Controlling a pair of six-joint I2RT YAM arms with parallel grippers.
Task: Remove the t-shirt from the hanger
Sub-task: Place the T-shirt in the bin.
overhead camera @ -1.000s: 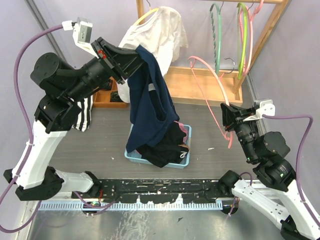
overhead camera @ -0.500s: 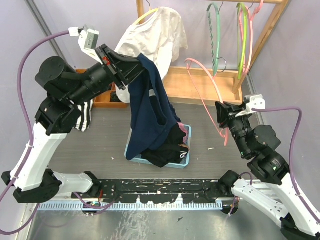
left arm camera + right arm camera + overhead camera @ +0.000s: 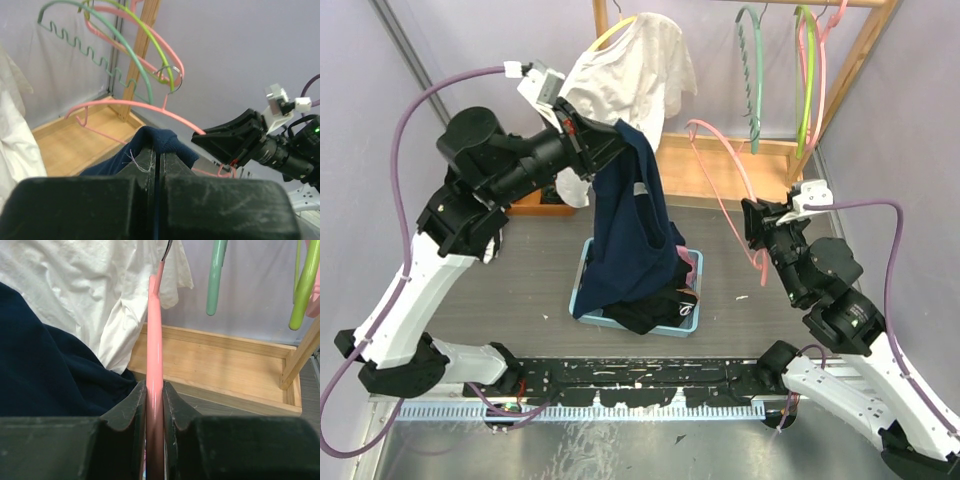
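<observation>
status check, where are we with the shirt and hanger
Left hand shut on navy shirt, held high. Right hand shut on pink hanger, looks bare. Shirt tail drapes into bin. White shirt hangs close behind.

Top view is lit evenly & softly from overhead; only faint shadows are cast on the grey matte table top (image 3: 520,290). The white crumpled cloth (image 3: 630,60) at 12 o'clock is nearly blown out, and folds of the navy cotton t-shirt (image 3: 635,240) are lost in dark. Verticals are bent outward at the edges (wide-angle). Left wrist pic: the black left gripper (image 3: 158,160) at 6 o'clock is blurred, bkgd sharper. Right wrist pic: a glare streak is carried along the pink plastic hanger (image 3: 155,340); the black right gripper (image 3: 154,387) is rendered soft.
</observation>
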